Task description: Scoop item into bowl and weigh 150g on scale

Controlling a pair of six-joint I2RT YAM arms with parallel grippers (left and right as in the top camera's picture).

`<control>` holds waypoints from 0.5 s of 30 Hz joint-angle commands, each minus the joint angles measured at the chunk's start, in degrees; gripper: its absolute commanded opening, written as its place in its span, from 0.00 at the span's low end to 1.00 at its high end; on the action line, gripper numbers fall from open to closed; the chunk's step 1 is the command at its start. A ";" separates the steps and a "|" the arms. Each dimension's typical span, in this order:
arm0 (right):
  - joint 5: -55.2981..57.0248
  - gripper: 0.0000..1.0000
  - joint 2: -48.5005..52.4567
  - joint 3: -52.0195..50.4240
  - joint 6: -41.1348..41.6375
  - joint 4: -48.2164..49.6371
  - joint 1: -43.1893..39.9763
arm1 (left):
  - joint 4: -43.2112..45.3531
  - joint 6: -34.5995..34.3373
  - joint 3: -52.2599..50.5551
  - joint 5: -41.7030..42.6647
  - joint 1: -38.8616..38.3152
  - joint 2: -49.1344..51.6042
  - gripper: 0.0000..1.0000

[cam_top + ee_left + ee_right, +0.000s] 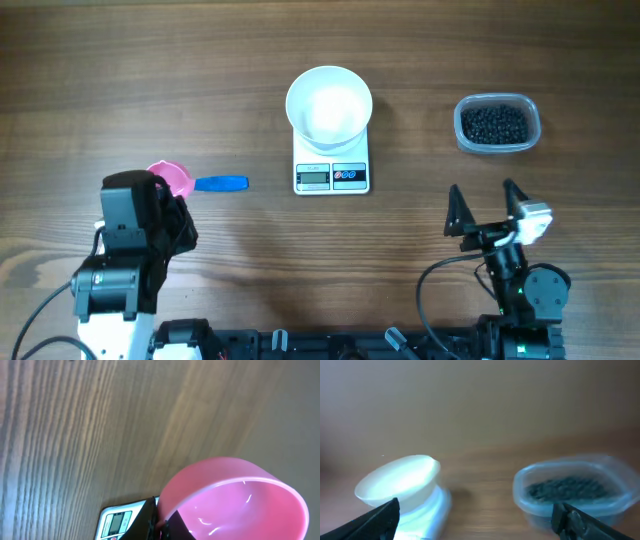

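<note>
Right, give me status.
Left gripper: jaws shut, pinching pink scoop rim. Right gripper open, empty. Bowl empty on scale; beads in tub. Nothing in the way.

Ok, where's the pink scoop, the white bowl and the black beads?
pink scoop (240,505): left wrist view, inside of its cup.
white bowl (329,103): overhead view, middle of its inside.
black beads (495,124): overhead view, middle of the pile.
</note>
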 commanded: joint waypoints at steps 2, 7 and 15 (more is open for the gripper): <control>-17.09 1.00 -0.15 -0.04 67.63 1.16 0.17 | -0.04 -3.48 0.07 -0.39 0.26 2.64 0.04; -20.28 1.00 0.02 -0.04 84.46 1.09 0.17 | -0.09 -3.45 0.07 -0.35 0.26 6.19 0.04; -20.98 0.99 2.29 0.24 49.62 2.51 0.17 | -0.24 -1.51 0.07 5.25 0.26 9.97 0.04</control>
